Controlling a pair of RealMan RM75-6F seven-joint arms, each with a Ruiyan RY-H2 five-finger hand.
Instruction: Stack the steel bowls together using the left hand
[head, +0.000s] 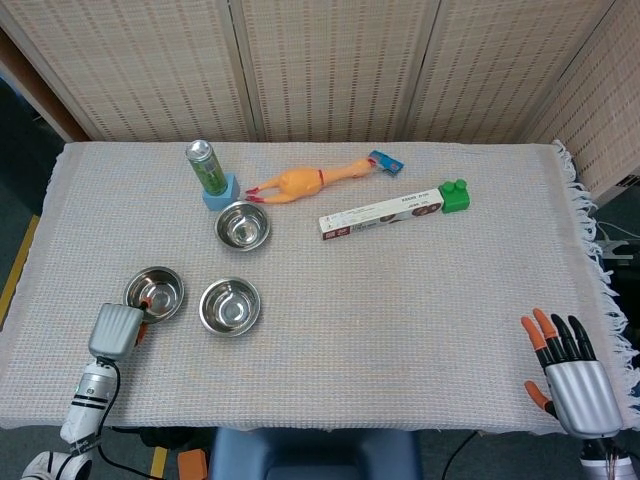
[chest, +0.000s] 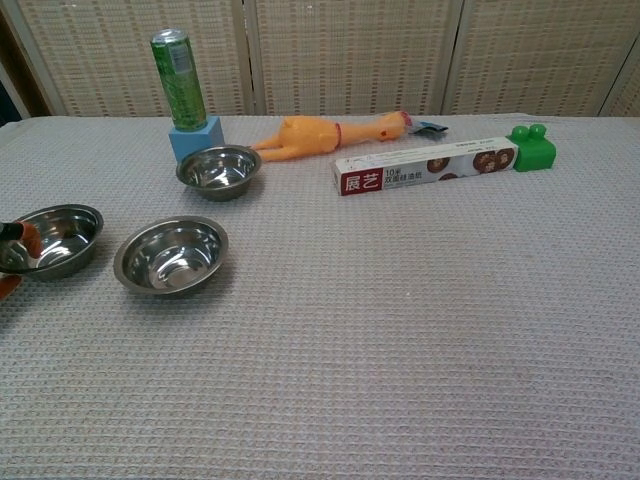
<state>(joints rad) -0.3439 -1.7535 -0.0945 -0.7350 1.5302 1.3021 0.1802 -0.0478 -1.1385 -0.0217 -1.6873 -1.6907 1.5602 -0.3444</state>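
Three steel bowls stand apart on the woven cloth. The left bowl and the middle bowl sit side by side. A third bowl stands further back by the blue block. My left hand is at the left bowl's near-left rim; one orange fingertip reaches over the rim, another lies outside it. The bowl still rests on the cloth. My right hand hovers at the near right corner, fingers spread and holding nothing; the chest view does not show it.
A green can stands on a blue block behind the far bowl. A rubber chicken, a long foil box and a green brick lie across the back. The cloth's fringed right edge hangs off the table.
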